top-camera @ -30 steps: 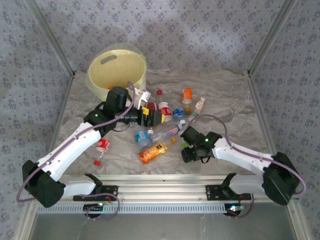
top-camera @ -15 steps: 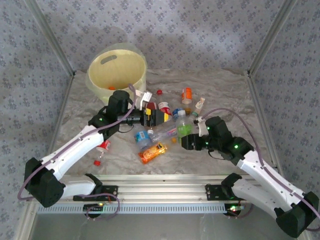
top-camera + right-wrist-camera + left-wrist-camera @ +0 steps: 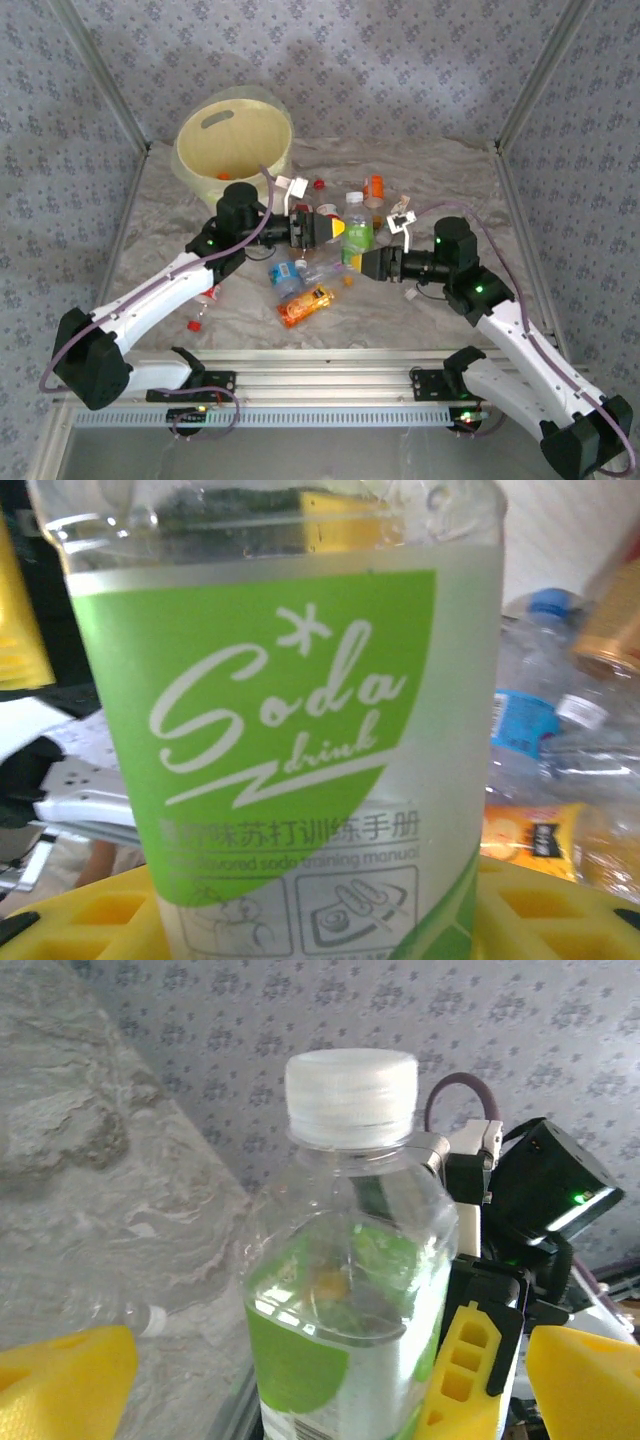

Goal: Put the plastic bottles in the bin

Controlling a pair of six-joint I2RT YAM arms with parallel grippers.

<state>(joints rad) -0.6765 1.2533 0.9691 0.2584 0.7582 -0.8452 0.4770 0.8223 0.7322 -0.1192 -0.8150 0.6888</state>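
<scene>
My right fingers (image 3: pixel 580 920) clamp the green-label bottle (image 3: pixel 357 235) upright, left fingers (image 3: pixel 65 1385) gaping at its nine o'clock, seemingly for a handover toward the eleven-o'clock bin (image 3: pixel 245 140).

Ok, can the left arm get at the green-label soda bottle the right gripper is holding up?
Probably yes: the left gripper is wide open, facing the green-label soda bottle at close range, and the bottle's cap and shoulder are free above the right gripper.
</scene>
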